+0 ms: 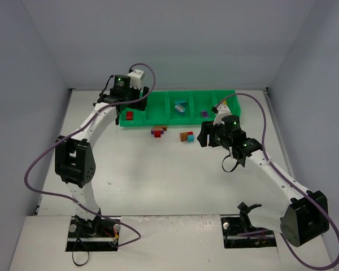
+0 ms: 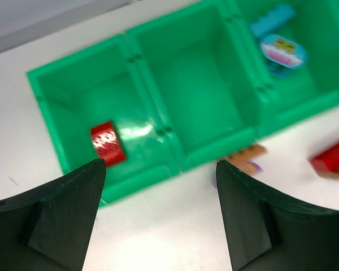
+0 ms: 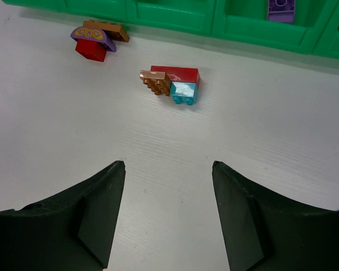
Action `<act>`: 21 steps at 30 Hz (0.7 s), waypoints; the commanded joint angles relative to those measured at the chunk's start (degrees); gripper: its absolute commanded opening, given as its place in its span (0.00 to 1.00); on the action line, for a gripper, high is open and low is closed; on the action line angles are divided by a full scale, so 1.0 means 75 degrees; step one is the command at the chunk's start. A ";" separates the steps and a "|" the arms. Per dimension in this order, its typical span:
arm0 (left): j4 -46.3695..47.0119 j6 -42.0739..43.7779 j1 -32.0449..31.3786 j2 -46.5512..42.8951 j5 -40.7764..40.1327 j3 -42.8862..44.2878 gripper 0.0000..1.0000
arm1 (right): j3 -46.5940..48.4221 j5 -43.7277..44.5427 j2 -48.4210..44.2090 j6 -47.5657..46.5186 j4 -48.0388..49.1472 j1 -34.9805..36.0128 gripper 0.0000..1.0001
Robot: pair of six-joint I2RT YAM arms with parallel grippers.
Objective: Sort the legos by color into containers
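Here the left tool [image 2: 160,166] hangs wide and empty above the green tray [image 2: 152,113], which lies along the counter's [image 1: 158,180] far edge. A red brick [image 2: 107,143] sits in the tray's leftmost compartment. The right tool [image 3: 168,165], also spread and empty, hovers beside a red, brown and cyan clump [image 3: 172,84] just before the tray.

Left arm [image 1: 96,121]: white links, bulky black joint housings, green light at wrist, white block [image 1: 137,75] on far end. Right arm [image 1: 274,172]: same white links, black housings, two green lights. Purple cable [image 1: 29,172] loops along each arm. Black base mounts [image 1: 93,232] at near edge. Left gripper [image 2: 161,166], right gripper [image 3: 168,166]: matte black, wedge-shaped fingers [image 2: 62,220].
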 commanded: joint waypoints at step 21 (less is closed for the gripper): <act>-0.2145 -0.4474 -0.2169 0.0861 -0.2253 0.0208 0.76 | -0.0032 0.0012 -0.0325 0.0214 0.0487 0.0035 0.60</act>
